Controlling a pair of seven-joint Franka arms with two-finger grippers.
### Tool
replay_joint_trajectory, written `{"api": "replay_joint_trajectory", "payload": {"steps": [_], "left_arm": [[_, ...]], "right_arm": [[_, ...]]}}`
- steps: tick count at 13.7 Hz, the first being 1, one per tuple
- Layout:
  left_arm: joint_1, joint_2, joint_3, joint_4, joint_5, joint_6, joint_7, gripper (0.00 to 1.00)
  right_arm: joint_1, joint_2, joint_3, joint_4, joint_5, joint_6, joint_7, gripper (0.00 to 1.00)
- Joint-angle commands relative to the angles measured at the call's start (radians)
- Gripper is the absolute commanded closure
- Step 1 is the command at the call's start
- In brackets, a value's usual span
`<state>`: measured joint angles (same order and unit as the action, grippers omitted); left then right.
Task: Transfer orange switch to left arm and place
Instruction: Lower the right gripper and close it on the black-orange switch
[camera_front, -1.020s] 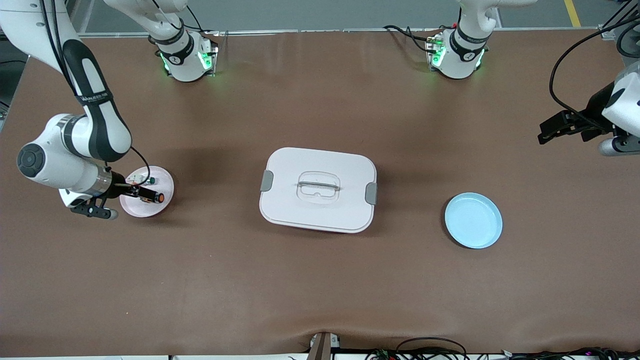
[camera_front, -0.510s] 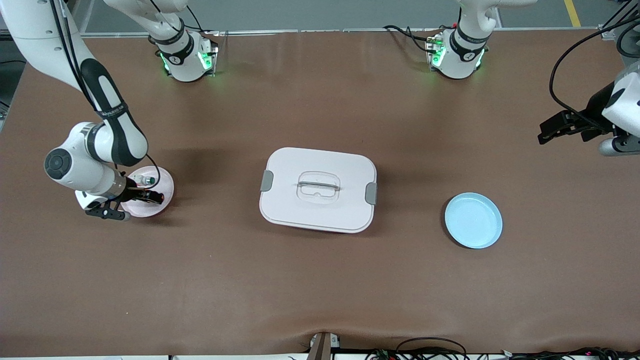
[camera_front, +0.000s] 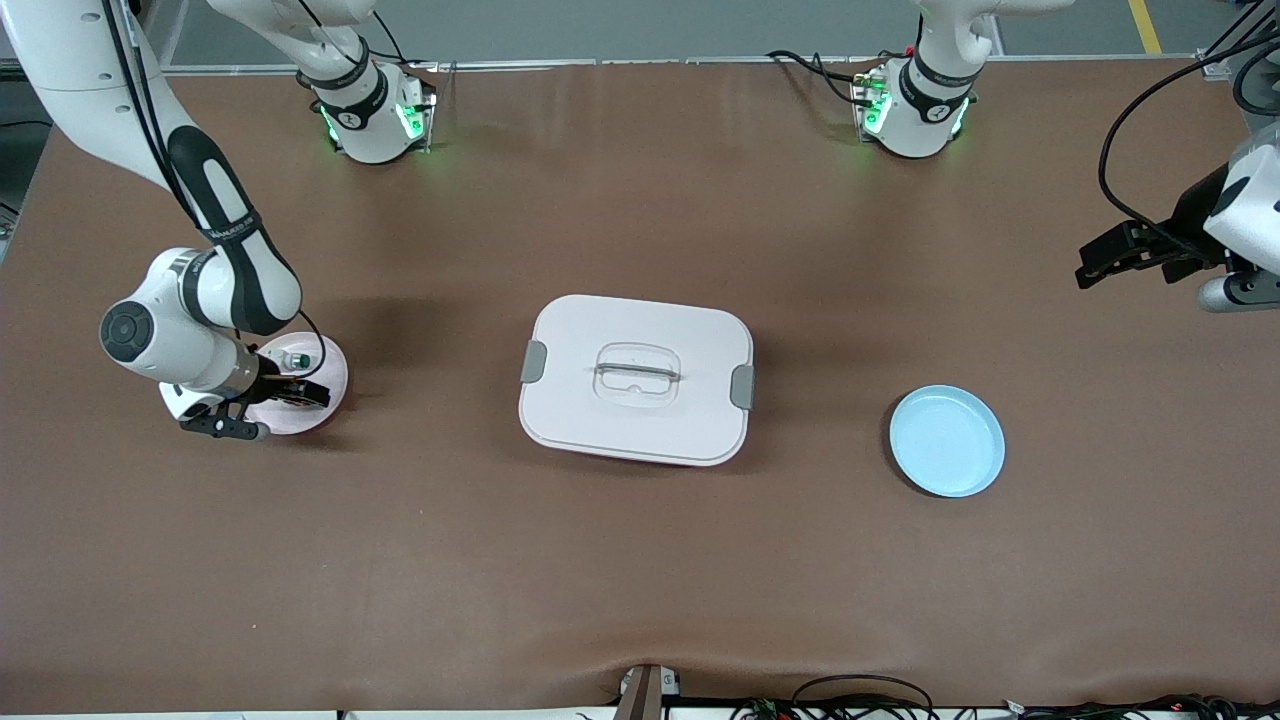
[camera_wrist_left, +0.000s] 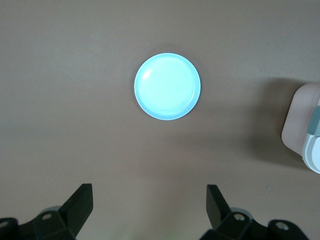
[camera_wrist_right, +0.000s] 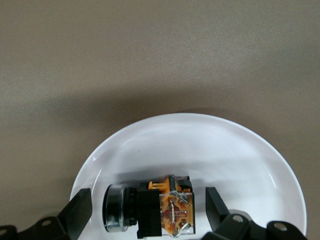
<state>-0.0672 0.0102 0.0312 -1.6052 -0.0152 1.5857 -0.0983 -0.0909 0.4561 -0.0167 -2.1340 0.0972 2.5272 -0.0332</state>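
Fingers (camera_wrist_right: 80, 210) of right gripper (camera_wrist_right: 145, 212) apart astride orange switch (camera_wrist_right: 150, 210), left gripper (camera_wrist_left: 150, 212) apart, waiting

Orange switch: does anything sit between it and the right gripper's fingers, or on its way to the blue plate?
Nothing visible separates the open right gripper from the orange switch on the pink plate; its fingers straddle it. On the table, the box stands between that plate and the blue plate.
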Motion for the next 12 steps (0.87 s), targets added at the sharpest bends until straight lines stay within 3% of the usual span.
{"api": "replay_joint_trajectory", "payload": {"steps": [1, 9, 10, 11, 12], "left_arm": [[0.003, 0.01, -0.001, 0.022, 0.006, -0.02, 0.011, 0.0], [0.004, 0.01, -0.001, 0.022, 0.006, -0.02, 0.011, 0.0], [0.004, 0.01, -0.001, 0.022, 0.006, -0.02, 0.011, 0.0], [0.004, 0.01, -0.001, 0.022, 0.006, -0.02, 0.011, 0.0], [0.004, 0.01, -0.001, 0.022, 0.006, -0.02, 0.011, 0.0]], "right_arm": [[0.003, 0.007, 0.0, -0.009, -0.011, 0.007, -0.011, 0.0], [0.003, 0.006, 0.0, -0.009, -0.011, -0.01, -0.013, 0.0], [0.005, 0.006, 0.0, -0.009, -0.011, -0.01, -0.014, 0.24], [0.004, 0.006, 0.0, -0.007, -0.011, -0.011, -0.026, 0.76], [0.002, 0.006, 0.0, -0.007, -0.011, -0.011, -0.03, 1.0]]}}
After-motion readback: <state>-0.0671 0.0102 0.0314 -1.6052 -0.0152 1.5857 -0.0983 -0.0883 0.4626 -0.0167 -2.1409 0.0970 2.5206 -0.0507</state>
